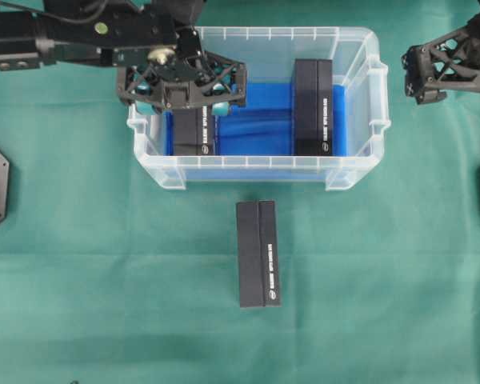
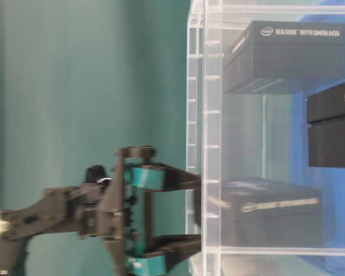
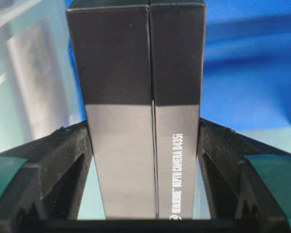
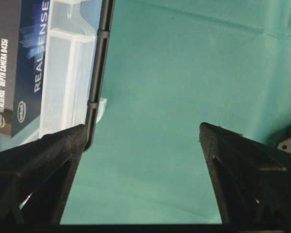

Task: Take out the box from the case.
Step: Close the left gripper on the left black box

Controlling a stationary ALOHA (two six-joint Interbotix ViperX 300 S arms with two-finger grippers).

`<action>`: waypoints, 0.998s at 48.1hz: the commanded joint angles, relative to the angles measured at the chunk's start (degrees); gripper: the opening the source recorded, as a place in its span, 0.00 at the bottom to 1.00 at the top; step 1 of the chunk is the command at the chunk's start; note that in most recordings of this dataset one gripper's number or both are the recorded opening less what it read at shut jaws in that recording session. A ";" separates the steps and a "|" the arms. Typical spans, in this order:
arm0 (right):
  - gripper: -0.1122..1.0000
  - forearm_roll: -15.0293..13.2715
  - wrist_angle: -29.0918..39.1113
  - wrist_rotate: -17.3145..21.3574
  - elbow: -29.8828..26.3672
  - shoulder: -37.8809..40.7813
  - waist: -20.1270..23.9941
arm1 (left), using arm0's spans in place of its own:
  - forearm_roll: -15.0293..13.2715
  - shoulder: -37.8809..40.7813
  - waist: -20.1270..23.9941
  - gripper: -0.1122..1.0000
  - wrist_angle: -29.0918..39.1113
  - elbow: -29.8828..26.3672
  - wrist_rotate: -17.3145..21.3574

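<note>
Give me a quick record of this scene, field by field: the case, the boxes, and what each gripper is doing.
case: clear plastic case with blue lining, on a green cloth
boxes inside: two black boxes, left box and right box
box outside: third box on the cloth in front of the case
left gripper: inside the case, fingers against both sides of the left box
right gripper: open, empty, over the cloth right of the case
progress: left box not yet lifted out

the counter (image 1: 80, 304) is covered with a green cloth; on it stands the clear case (image 1: 356, 172), and just in front of the case lies one black box (image 1: 258, 253), apart from it
</note>
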 commanded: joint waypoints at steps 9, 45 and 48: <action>0.94 -0.09 -0.18 -0.09 -0.44 -0.70 0.62 | -0.09 -4.83 -0.70 0.65 6.68 -8.35 0.18; 0.94 -0.09 -0.09 0.00 -0.44 -0.70 1.67 | 0.18 -7.47 0.35 0.65 21.45 -24.43 0.35; 0.94 -0.09 -0.09 0.00 -0.44 -0.70 1.67 | 0.18 -7.38 0.35 0.65 21.45 -24.52 0.26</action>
